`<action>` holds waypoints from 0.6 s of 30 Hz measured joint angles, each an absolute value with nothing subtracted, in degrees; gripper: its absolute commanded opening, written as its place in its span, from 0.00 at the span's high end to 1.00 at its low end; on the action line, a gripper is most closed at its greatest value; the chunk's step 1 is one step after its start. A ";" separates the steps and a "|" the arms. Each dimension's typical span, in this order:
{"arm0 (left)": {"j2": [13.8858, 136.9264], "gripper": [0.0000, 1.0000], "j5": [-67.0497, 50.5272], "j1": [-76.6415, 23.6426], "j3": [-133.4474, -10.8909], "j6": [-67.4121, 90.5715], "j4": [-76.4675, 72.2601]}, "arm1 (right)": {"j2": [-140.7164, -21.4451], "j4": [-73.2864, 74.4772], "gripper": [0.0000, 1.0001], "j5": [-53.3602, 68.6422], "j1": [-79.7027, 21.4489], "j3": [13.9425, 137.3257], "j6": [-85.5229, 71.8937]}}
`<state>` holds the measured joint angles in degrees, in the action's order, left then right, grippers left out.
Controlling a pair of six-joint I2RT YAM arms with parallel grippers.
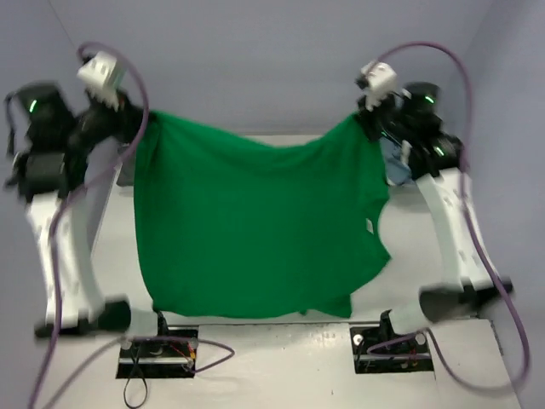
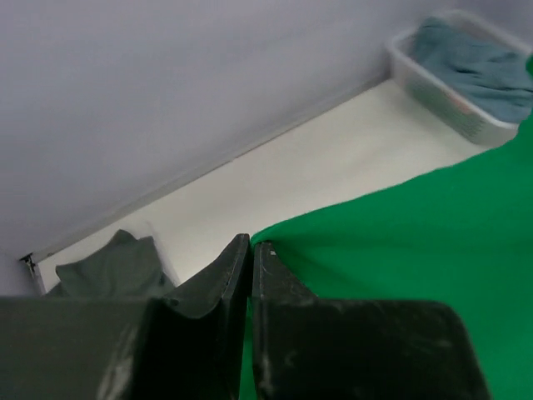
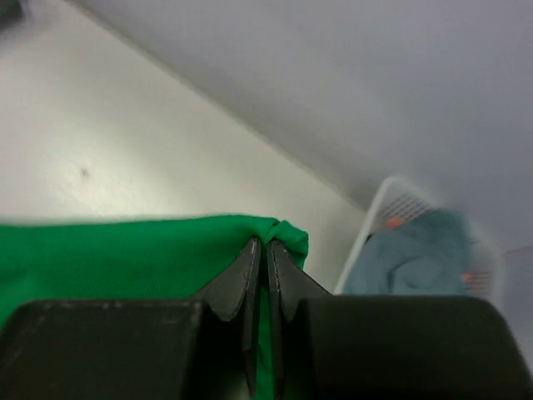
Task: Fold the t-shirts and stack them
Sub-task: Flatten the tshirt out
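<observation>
Plain bright green all over the green t-shirt [image 1: 255, 221]; small white tag [image 1: 370, 226] at its right edge. Left of it, dull grey-green t-shirt [image 2: 112, 267]. Right of it, teal-blue t-shirt [image 2: 475, 62] in white mesh basket [image 2: 437, 93]. Under it, off-white table [image 2: 333, 158]. Behind it, pale lavender-grey wall [image 1: 255, 60]. At its top corners, black left gripper [image 2: 250, 244] and right gripper [image 3: 266, 243]; purple cables [image 1: 436, 47].

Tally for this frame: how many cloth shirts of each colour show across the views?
Bright green cloth t-shirt: 1
Dark grey-green cloth shirt: 1
Teal-blue cloth shirt, in the white plastic mesh basket: 1
Total: 3
</observation>
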<state>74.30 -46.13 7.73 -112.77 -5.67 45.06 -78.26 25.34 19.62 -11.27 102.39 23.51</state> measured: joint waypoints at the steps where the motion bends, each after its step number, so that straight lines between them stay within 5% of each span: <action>1: 80.38 1.00 -44.66 7.70 -117.58 -5.72 44.95 | -84.36 24.73 1.00 19.35 -11.22 104.07 23.77; 5: 112.09 1.00 -38.92 7.35 -145.53 -5.17 46.17 | -105.21 25.56 1.00 18.13 -10.41 114.26 23.77; 8: 122.69 1.00 -32.25 6.00 -149.32 -7.60 47.40 | -113.08 26.72 1.00 17.17 -9.74 122.08 23.05; 13: 123.17 1.00 -27.33 0.97 -149.14 -9.28 49.52 | -110.87 25.71 1.00 16.64 -9.19 127.74 21.47; 18: 111.31 1.00 -28.14 -3.86 -147.20 -8.40 48.71 | -94.63 23.18 1.00 17.26 -9.02 120.16 20.43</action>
<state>111.31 -28.14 -3.86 -147.20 -8.40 48.71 -94.63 23.18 17.26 -9.02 120.16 20.43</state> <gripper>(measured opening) 0.006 0.009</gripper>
